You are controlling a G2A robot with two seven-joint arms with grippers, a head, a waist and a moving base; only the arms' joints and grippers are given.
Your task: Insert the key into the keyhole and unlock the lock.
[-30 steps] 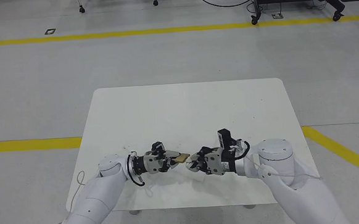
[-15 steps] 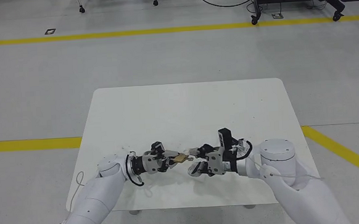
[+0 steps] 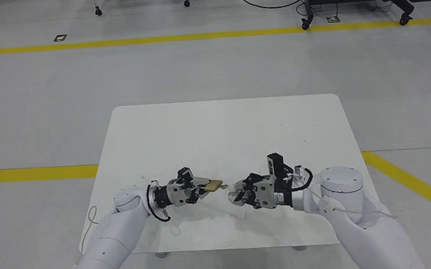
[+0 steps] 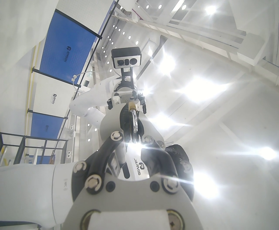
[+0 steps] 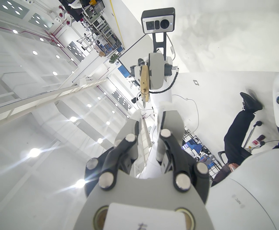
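Observation:
A brass padlock point(image 3: 216, 185) hangs over the table's front part, held by its shackle in my shut left gripper point(image 3: 202, 187). In the left wrist view the silver shackle point(image 4: 134, 125) sits between the fingers, with the brass body beyond it. In the right wrist view the padlock point(image 5: 143, 80) points its keyhole end at me, and a silver key point(image 5: 144, 100) sticks out of it. My right gripper point(image 3: 238, 194) stands open a short way right of the lock. Its fingers point(image 5: 172, 122) are spread and hold nothing.
The white table point(image 3: 222, 126) is bare behind both arms. Both grippers hover close to its front edge point(image 3: 230, 249). Grey floor with yellow lines surrounds the table.
My right gripper has opened and drawn back to the right, off the key, which stays in the lock. The left gripper with the padlock has shifted slightly left.

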